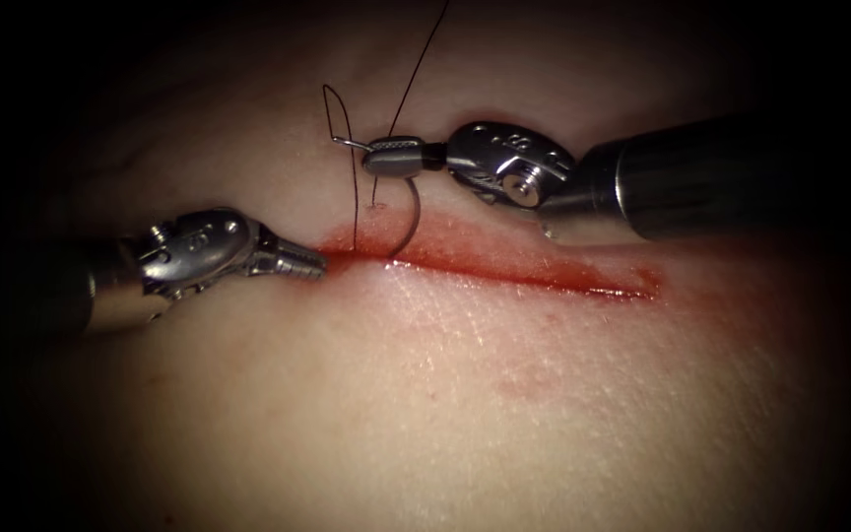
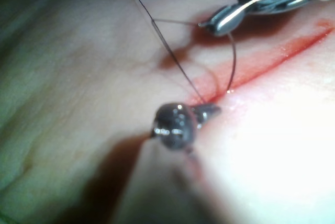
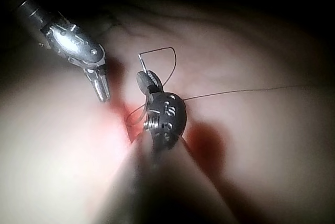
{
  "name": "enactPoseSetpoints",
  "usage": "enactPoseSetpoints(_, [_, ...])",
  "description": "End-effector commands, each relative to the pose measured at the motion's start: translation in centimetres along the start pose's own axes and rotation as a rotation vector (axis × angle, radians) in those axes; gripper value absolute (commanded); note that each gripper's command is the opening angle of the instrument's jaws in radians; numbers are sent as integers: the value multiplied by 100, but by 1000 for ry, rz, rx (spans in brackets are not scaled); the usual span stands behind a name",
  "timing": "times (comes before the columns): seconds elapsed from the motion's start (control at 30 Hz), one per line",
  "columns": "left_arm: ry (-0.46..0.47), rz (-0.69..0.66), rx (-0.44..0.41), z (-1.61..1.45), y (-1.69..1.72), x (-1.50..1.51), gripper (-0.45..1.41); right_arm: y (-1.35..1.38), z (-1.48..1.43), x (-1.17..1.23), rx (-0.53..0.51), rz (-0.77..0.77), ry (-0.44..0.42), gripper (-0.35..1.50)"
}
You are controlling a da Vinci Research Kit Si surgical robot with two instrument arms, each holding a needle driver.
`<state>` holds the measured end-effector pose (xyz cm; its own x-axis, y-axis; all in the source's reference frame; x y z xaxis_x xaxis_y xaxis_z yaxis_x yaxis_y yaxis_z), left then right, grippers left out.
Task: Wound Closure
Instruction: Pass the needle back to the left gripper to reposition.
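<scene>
Needle (image 1: 408,219) clamped near its tail end by right tool (image 1: 383,156), tip sunk in tissue (image 1: 445,394) at cut (image 1: 504,268); left tool (image 1: 312,263) shut, empty, bracing the cut's left end.

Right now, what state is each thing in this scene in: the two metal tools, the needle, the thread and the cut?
Right arm's silver tool: shut on the needle near its blunt end.
Left arm's silver tool: shut, holds nothing, tip at the cut's left end.
Curved steel needle: point in the tissue at the cut.
Thin dark thread: slack, looped.
Red-lined cut: open, wet with red fluid.
</scene>
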<state>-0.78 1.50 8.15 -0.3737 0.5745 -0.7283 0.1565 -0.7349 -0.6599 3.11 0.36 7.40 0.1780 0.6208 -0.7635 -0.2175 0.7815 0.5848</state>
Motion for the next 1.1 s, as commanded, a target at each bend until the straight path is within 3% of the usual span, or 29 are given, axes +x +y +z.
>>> enactPoseSetpoints(0.03, [12, 5, -6, 8, -5, -3, -24, 1, 5, -6, -4, -11, 6, -35])
enactPoseSetpoints(0.23, [48, 3, -11, 17, -9, 3, -19, 8, -13, 6, -25, -40, 25, -35])
enactPoseSetpoints(0.3, [66, -5, -9, 17, -12, 8, -2, 6, -19, 11, 37, -37, 37, -35])
enactPoseSetpoints(0.37, [85, -17, -10, 12, -16, 15, 2, 2, -24, 16, 102, -47, 21, -35])
enactPoseSetpoints(0.47, [110, -35, -16, 7, -21, 28, 13, -4, -27, 19, 182, -50, 71, -35])
enactPoseSetpoints(0.63, [144, -48, -124, 14, -17, 39, 30, -10, -23, 16, 314, -47, 181, -35])
enactPoseSetpoints(0.83, [172, -73, -246, 22, -7, 47, 35, -12, -13, -1, 429, -1, 209, -35])
enactPoseSetpoints(1.1, [177, -94, -293, 28, -5, 55, 35, -28, -5, -3, 541, -12, 223, -35])
